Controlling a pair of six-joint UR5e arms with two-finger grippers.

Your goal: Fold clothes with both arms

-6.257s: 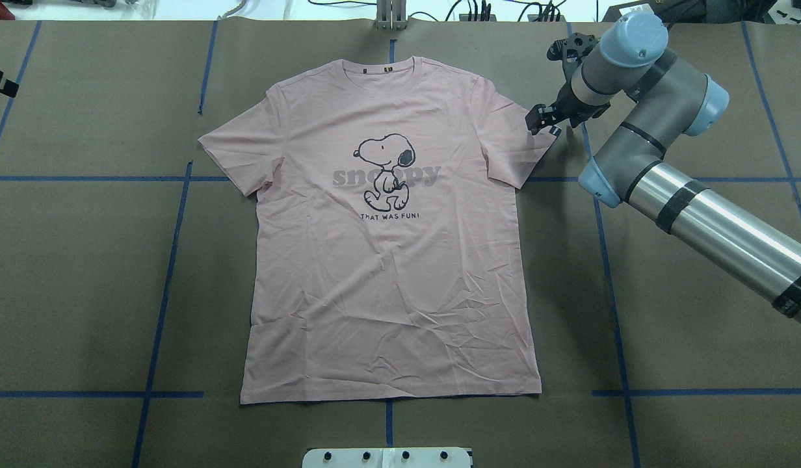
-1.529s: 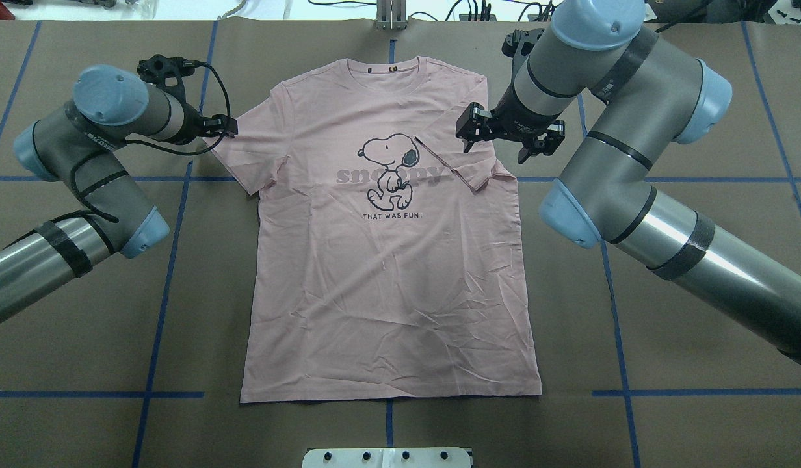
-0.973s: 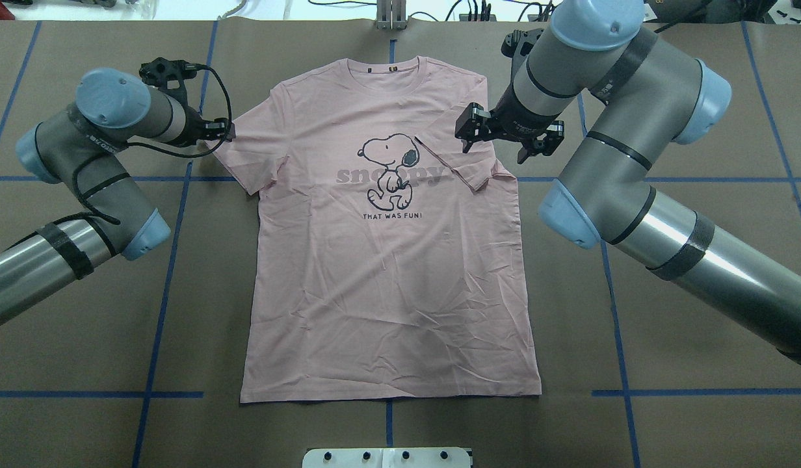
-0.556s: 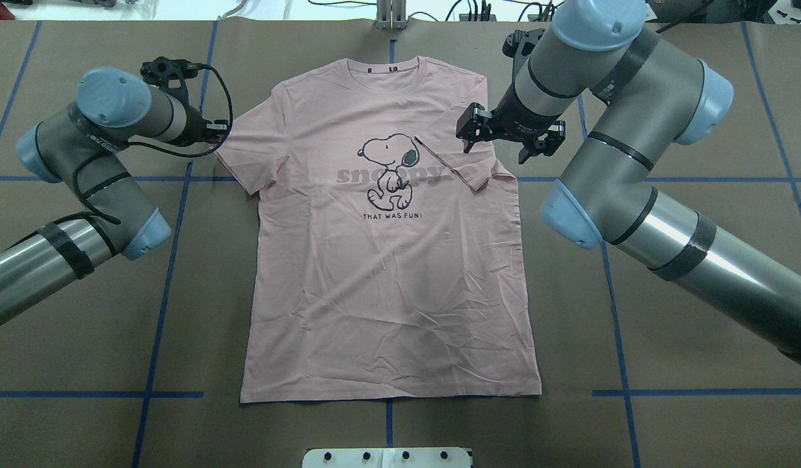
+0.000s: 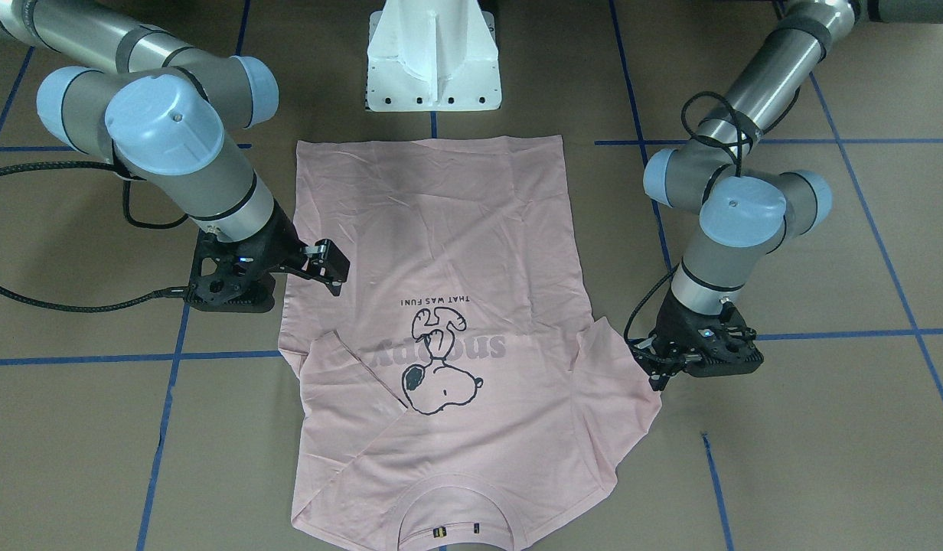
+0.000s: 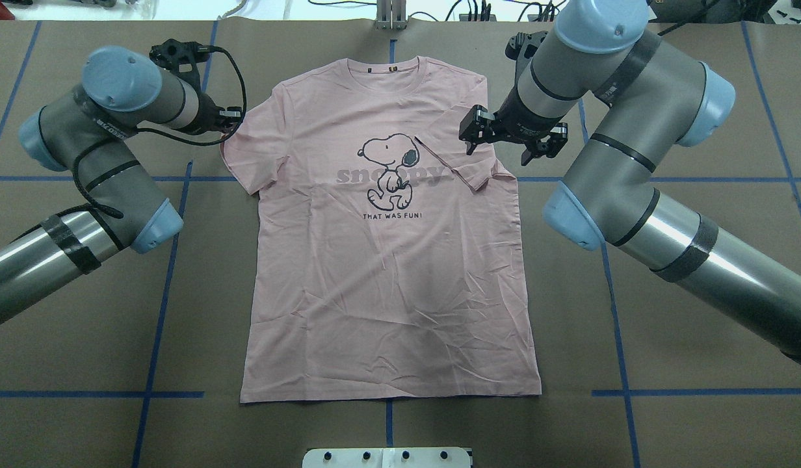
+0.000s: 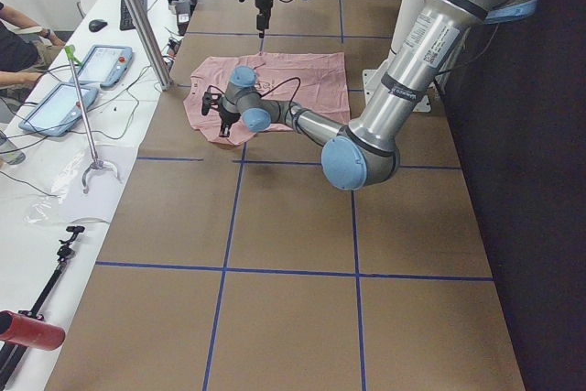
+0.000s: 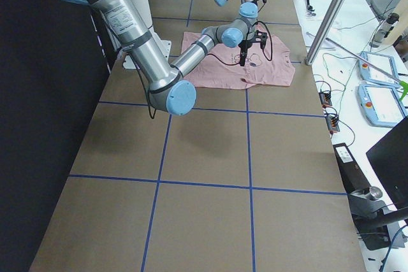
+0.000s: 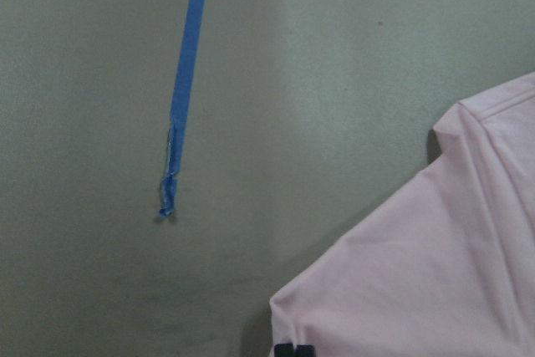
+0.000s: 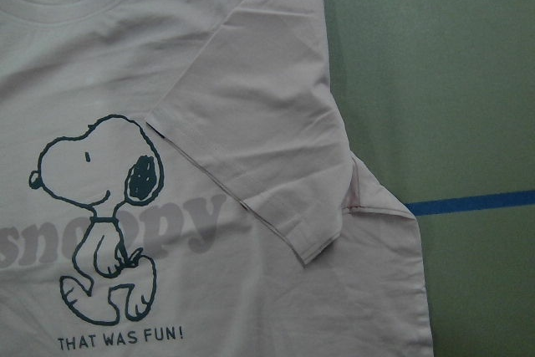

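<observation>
**foldfan22:** where's the T-shirt [image 6: 387,279] sitting rn?

**ur5_tinkerer:** flat on the counter [image 6: 69,364], print side up. Hem is toward the white base [image 6: 387,457], collar at the far edge. The sleeve on the robot's right [image 10: 251,156] is flipped over onto the chest, and its hem just reaches the end of the grey lettering beside the Snoopy drawing [image 6: 387,169]. The other sleeve [image 9: 418,273] sticks out to the side.

**foldfan22:** and the arms?

**ur5_tinkerer:** right arm [image 6: 621,78] hangs over the shoulder by that folded sleeve, jaws spread wide, above the cloth from what the side views show. Left arm [image 6: 101,130] is down at the outer edge of the other sleeve, jaws pinched together on the fabric. Its wrist cam shows a black tip right at the sleeve's corner, with a bit of shadow under the hem there.
</observation>
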